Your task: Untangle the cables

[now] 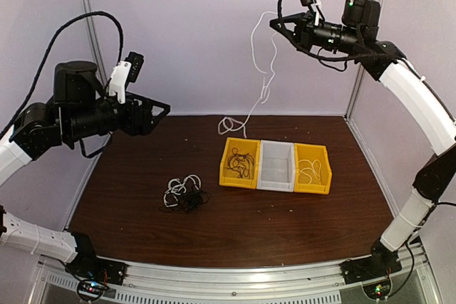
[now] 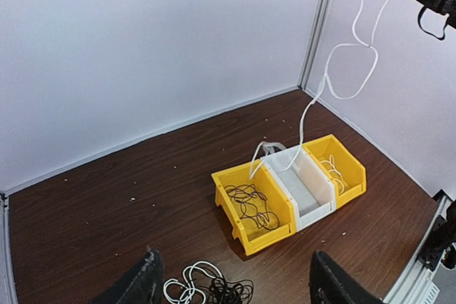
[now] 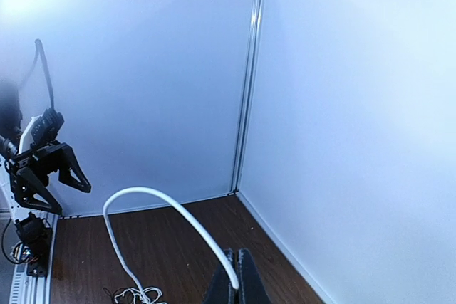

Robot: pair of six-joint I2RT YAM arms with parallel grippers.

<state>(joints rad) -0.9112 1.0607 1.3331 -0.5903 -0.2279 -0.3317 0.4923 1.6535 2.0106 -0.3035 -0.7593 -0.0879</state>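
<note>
**A:** Fingers of the left gripper sit closest to the lens, spread wide with nothing between them; what lies beneath?

**B:** Well below it, the table; ahead of it and lower, a row of bins; almost straight under it, the tangle of black and white cables, untouched.

**A:** And the right gripper?

**B:** Raised high, pressed together partway along a white cable; the cable hangs in loops beneath it, its lower end hanging in the air above the bins.

**A:** So which step?

**B:** One strand looks drawn free of the tangle; I'd judge sorting comes next; the right gripper would need to carry it over the yellow bin on its own side of the row, where a white coil lies, then let go; the hanging end could snag on a bin wall.
</note>
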